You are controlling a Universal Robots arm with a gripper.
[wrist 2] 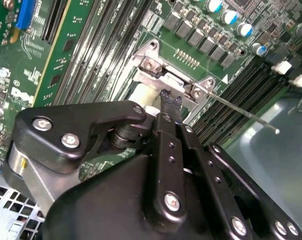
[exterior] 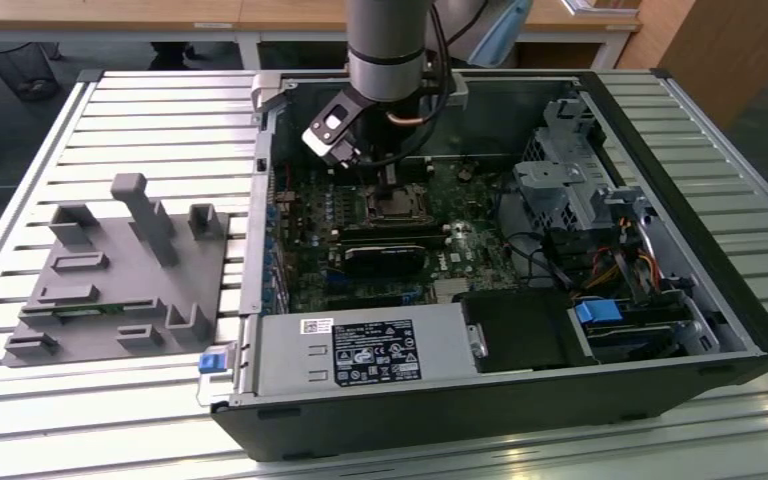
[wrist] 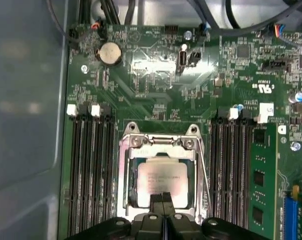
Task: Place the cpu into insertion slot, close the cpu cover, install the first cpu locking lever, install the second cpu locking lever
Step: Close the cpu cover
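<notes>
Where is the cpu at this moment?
In the first wrist view the cpu lies in the insertion slot, between two banks of memory slots, the gripper at its edge.

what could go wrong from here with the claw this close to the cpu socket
1. The claw is at the edge of the cpu, inside the cpu cover. An off-centre push might scrape the chip or bend the frame.
2. A thin locking lever juts out over the memory slots, seemingly unlatched. It could snag the claw or slip sideways.
</notes>
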